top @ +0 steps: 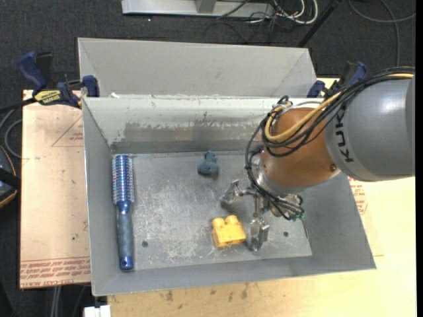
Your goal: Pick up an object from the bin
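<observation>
Yellow toy block (228, 231) lying on bin (165, 203) floor, just beside nearer of spread fingers (259, 235), on side away from arm, not sitting between them. Fingers likely needing shift across block before closing.

Small yellow toy block (228, 231), lying slightly askew near the bin's (172, 207) front wall

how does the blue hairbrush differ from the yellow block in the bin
The blue hairbrush is long and slim, while the yellow block is short and chunky. The hairbrush lies along the left side of the bin, bristled head toward the back wall; the block sits near the front, right of middle. Both rest on the bin floor, well apart from each other.
</observation>
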Tool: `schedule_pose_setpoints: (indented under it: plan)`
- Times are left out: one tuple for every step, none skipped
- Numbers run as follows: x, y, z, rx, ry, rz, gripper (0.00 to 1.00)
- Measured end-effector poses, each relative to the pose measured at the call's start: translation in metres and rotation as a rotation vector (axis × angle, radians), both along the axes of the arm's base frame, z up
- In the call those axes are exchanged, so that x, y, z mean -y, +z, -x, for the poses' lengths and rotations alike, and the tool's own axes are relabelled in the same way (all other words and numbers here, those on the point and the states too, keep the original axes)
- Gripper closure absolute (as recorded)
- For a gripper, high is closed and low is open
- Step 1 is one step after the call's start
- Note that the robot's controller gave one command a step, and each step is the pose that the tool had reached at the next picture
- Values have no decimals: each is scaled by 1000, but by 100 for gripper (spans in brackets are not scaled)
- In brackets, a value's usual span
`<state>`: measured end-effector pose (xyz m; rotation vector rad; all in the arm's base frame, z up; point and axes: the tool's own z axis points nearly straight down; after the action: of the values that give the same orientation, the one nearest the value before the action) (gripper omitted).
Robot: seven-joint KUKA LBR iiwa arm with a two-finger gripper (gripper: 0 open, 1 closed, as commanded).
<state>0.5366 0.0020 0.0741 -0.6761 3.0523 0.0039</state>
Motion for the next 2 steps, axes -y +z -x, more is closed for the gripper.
schedule_pose_setpoints:
  plan:
    - [-49, 12, 40, -12, -215, 0, 0]
    - [-46, 11, 40, -15, -221, 2, 100]
